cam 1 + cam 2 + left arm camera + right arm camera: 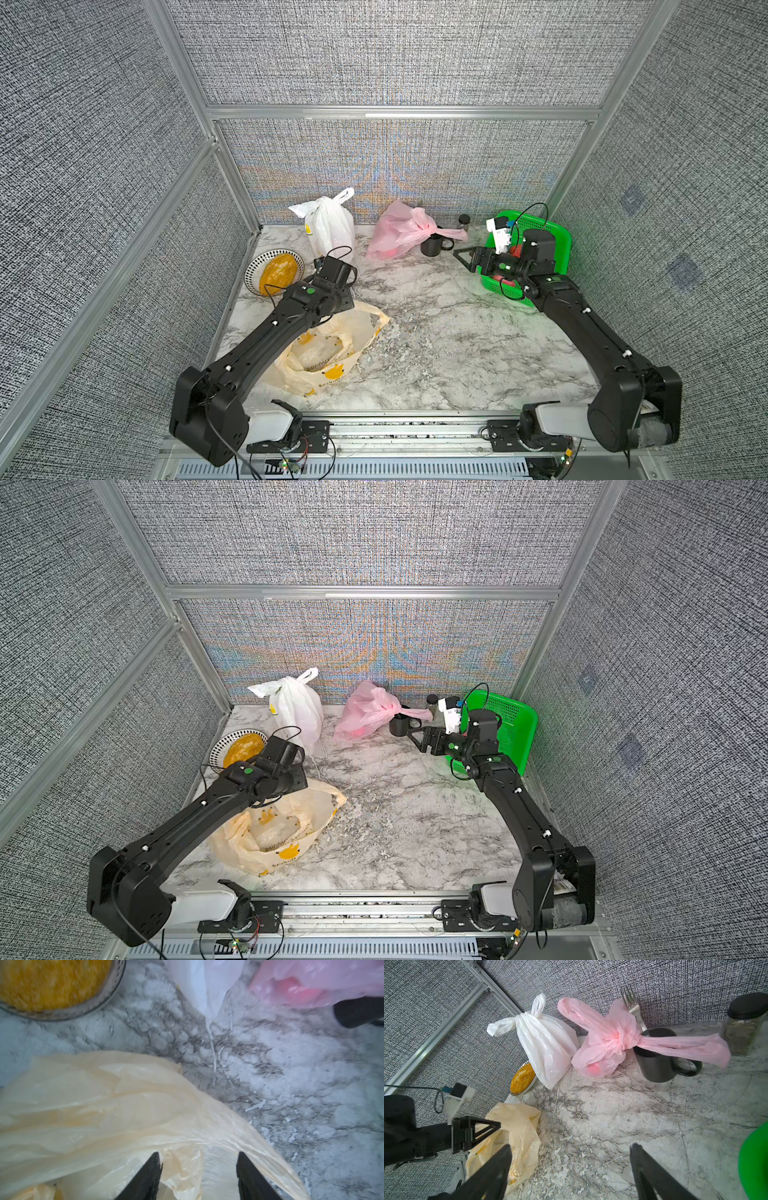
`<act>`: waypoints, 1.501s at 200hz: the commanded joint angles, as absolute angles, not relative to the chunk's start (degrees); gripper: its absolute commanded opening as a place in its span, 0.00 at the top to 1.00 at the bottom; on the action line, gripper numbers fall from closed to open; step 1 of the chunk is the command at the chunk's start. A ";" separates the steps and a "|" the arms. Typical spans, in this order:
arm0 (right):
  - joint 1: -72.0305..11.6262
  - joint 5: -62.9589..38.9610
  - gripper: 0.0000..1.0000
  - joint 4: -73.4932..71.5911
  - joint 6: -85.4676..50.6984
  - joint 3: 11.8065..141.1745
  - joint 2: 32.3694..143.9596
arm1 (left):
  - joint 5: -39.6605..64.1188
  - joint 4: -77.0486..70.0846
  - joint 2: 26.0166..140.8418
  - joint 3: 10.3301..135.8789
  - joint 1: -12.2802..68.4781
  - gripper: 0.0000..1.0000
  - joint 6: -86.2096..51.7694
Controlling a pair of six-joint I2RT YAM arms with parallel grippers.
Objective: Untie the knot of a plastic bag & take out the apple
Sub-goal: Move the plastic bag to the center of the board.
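The pink bag (602, 1049) lies at the back of the marble table (436, 332), near the wall, and its knot (623, 1040) is not yet undone. A red round shape (593, 1068) shows through the film low in the bag; I think this is the apple. The film looks thin, soft and slippery, and I expect the bag to slide if it is pulled from one side only. The long tail (685, 1047), which lies across the black mug (656, 1064), seems the best place to take hold.

The right gripper (571, 1146) hangs above the table in front of the green basket (557, 237) and points toward the mug, its jaws wide apart and empty. The left gripper (197, 1155) is bent down over the open yellow bag (328, 353), jaws partly apart. Loose film lies between them, but they do not pinch it.
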State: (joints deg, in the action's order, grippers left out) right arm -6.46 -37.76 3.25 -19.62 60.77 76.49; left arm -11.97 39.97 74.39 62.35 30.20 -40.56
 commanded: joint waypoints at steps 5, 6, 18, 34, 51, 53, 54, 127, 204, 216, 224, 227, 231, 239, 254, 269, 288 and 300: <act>-6.99 -37.10 0.11 2.55 -19.37 61.26 76.51 | -8.90 36.08 75.32 66.17 34.37 0.40 -34.13; -7.01 -37.10 0.11 2.46 -19.40 61.26 76.53 | -8.80 35.97 75.54 66.40 34.59 0.40 -33.90; -7.33 -36.92 0.11 2.05 -19.68 61.26 76.73 | -6.43 34.33 78.79 69.28 38.23 0.40 -31.82; -7.97 -36.74 0.11 2.03 -19.78 61.51 77.03 | -1.94 31.77 84.75 73.87 42.57 0.41 -29.05; -8.30 -36.52 0.11 2.35 -19.53 61.71 77.04 | 2.51 29.13 91.72 78.43 45.91 0.41 -26.40; -8.27 -36.49 0.11 2.37 -19.52 61.70 77.07 | 2.85 28.88 92.38 78.95 46.17 0.41 -26.26; -8.31 -36.44 0.11 2.37 -19.51 61.70 76.99 | 3.05 28.86 92.69 79.20 46.29 0.41 -26.23; -7.99 -34.46 0.11 4.57 -17.84 61.26 75.14 | 3.33 35.03 108.01 78.02 39.00 0.44 -37.06; -8.00 -35.07 0.11 2.81 -19.25 61.08 77.00 | -9.91 41.47 95.95 62.10 24.87 0.44 -38.77; -8.04 -35.00 0.11 3.15 -19.00 61.26 77.06 | -11.71 41.43 94.06 60.51 22.07 0.44 -38.67; -8.00 -34.91 0.11 3.42 -18.93 61.35 77.12 | -12.61 41.11 92.82 59.61 20.32 0.44 -38.67; -8.00 -34.97 0.11 3.50 -18.82 61.36 77.10 | -12.69 40.88 92.40 59.26 19.55 0.44 -38.63; -8.03 -34.92 0.11 3.51 -18.81 61.41 77.11 | -12.87 40.52 91.83 58.90 18.74 0.44 -38.56; -8.02 -34.89 0.11 3.58 -18.81 61.44 77.16 | -13.70 40.14 90.65 58.33 17.25 0.44 -38.58; -8.04 -34.99 0.11 3.60 -18.81 61.36 77.26 | -15.11 38.93 88.13 57.88 15.26 0.43 -38.21; -8.04 -34.98 0.11 3.81 -18.64 61.39 77.56 | -15.06 36.81 84.59 58.03 14.68 0.42 -36.82; -8.10 -34.93 0.11 3.87 -18.63 61.25 77.85 | -11.34 32.53 78.99 57.83 15.36 0.41 -33.55; -8.09 -34.89 0.11 3.70 -18.68 61.26 78.07 | -9.14 30.34 75.92 58.00 16.56 0.40 -31.47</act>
State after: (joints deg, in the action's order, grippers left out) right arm -7.97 -34.85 3.99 -19.00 61.10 77.73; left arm -12.78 36.40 80.18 57.80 15.22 -36.18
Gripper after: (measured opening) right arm 0.893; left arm 0.592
